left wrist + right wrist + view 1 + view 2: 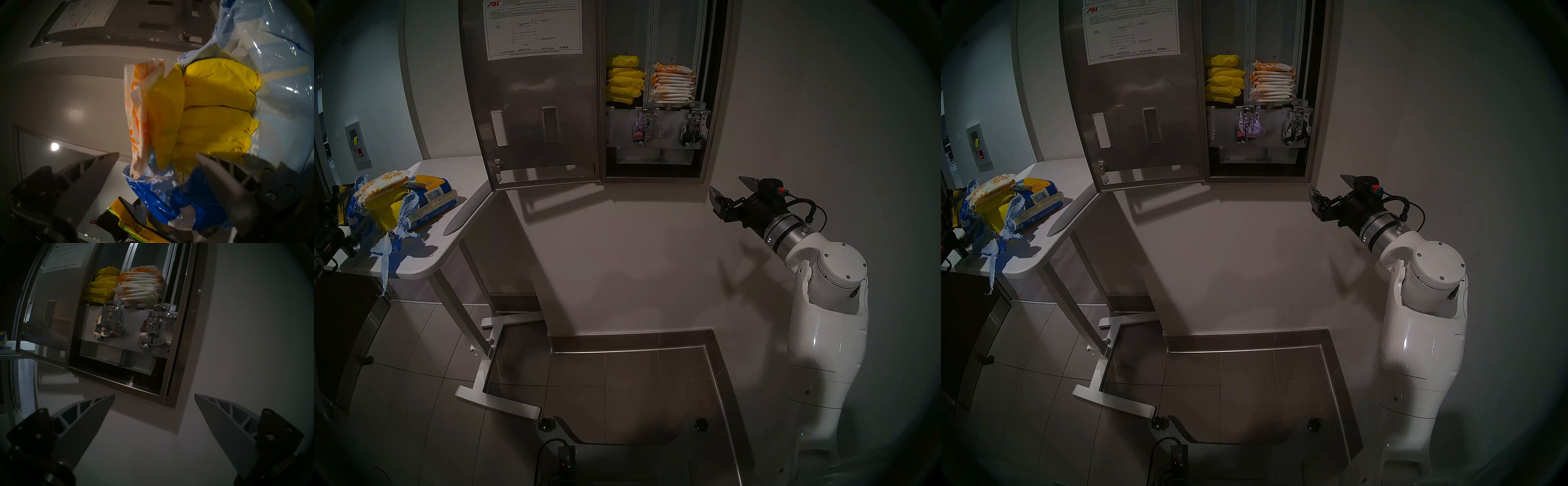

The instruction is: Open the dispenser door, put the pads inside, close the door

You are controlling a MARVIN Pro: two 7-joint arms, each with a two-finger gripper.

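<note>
The dispenser door stands swung open to the left, its white instruction sheet facing me. Inside, a stack of daisy-printed pads fills the right column. One more pad lies on top of yellow packets on the table. My left gripper is open at that pile; the pad's near end reaches into the gap and neither finger touches it. My right gripper hangs open and empty below the cabinet's lower right corner.
Yellow packets fill the dispenser's left column, above two chrome lever mechanisms. On the white table lie a torn blue bag of yellow packets and a blue-and-yellow pack. The door's lower edge hangs over the table's corner.
</note>
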